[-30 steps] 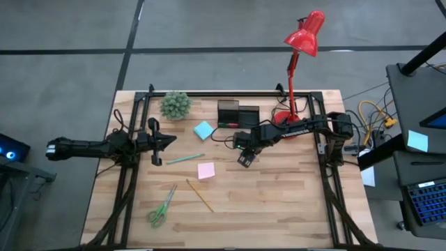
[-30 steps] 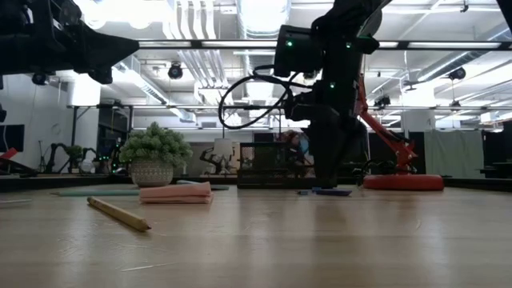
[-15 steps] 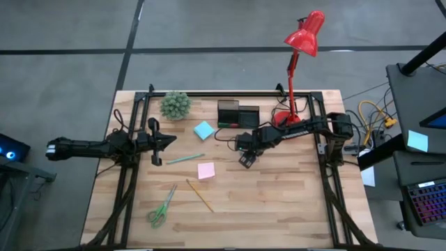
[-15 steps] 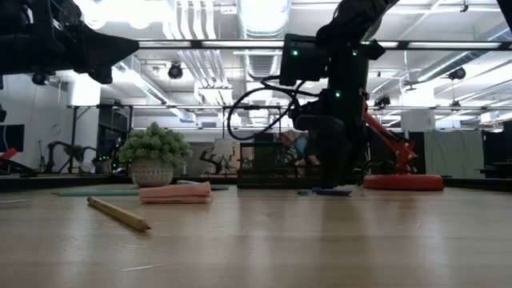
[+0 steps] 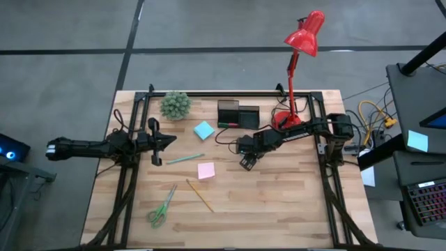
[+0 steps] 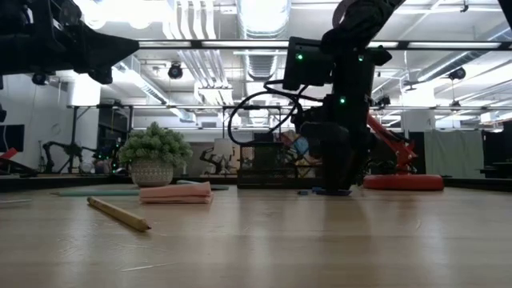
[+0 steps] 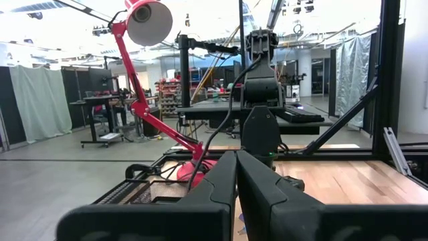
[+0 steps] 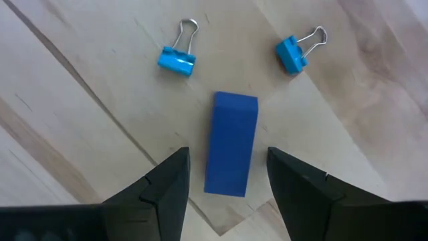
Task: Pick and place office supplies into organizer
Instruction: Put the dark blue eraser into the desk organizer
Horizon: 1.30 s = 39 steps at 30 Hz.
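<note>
My right gripper (image 8: 227, 162) (image 5: 245, 162) points down near the table's middle, open, with one finger on each side of a small blue block (image 8: 231, 144) that lies flat on the wood. A gap shows on both sides of the block. Two blue binder clips (image 8: 177, 59) (image 8: 292, 52) lie just past it. The black organizer (image 5: 237, 113) stands toward the far edge. A light-blue sticky pad (image 5: 203, 130), pink sticky pad (image 5: 206, 170), teal pen (image 5: 185, 159), yellow pencil (image 5: 199, 195) and green scissors (image 5: 162, 206) lie on the table. My left gripper (image 7: 236, 155) waits shut at the left.
A red desk lamp (image 5: 300, 42) has its base (image 5: 286, 117) right of the organizer, close behind my right arm. A small potted plant (image 5: 175, 104) stands at the far left. Black frame rails (image 5: 125, 188) run along both table sides.
My right gripper has come down toward the table over the blue block, rolling a little, and has stayed open. The block and clips have not moved.
</note>
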Available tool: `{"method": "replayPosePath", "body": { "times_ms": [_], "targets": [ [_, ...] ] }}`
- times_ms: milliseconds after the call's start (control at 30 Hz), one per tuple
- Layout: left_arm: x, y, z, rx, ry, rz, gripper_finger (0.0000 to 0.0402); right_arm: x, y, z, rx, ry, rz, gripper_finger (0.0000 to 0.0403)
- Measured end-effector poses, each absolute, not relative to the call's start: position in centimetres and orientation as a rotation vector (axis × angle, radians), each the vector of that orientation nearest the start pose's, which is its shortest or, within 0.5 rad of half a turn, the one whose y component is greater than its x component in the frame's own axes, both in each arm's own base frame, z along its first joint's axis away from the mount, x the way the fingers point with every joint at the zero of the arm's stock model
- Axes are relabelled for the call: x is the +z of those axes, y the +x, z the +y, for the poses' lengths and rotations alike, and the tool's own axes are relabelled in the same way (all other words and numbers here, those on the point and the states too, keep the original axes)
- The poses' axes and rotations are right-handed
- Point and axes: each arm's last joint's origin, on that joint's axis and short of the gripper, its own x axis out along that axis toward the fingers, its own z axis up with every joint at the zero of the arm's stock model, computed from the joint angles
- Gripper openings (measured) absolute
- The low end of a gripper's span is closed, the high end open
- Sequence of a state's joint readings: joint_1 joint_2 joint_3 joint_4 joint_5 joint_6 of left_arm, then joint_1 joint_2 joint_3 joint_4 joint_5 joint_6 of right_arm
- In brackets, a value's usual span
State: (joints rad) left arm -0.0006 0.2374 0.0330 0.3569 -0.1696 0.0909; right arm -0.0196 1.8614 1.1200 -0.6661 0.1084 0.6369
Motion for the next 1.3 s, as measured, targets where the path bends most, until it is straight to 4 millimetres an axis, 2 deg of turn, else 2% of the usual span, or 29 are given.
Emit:
{"method": "replayPosePath", "body": {
  "times_ms": [533, 1300],
  "targets": [
    [18.92, 11.07, 0.49, 0.176, 0.077, -0.144, 0.0000, 13.46, 32.98, -0.97, -0.555, 0.456, 1.297, 0.0184],
    [18.92, 11.07, 0.48, 0.175, 0.077, -0.144, 0.0000, 13.42, 33.01, -0.99, -0.546, 0.443, 1.300, 0.0084]
  ]
}}
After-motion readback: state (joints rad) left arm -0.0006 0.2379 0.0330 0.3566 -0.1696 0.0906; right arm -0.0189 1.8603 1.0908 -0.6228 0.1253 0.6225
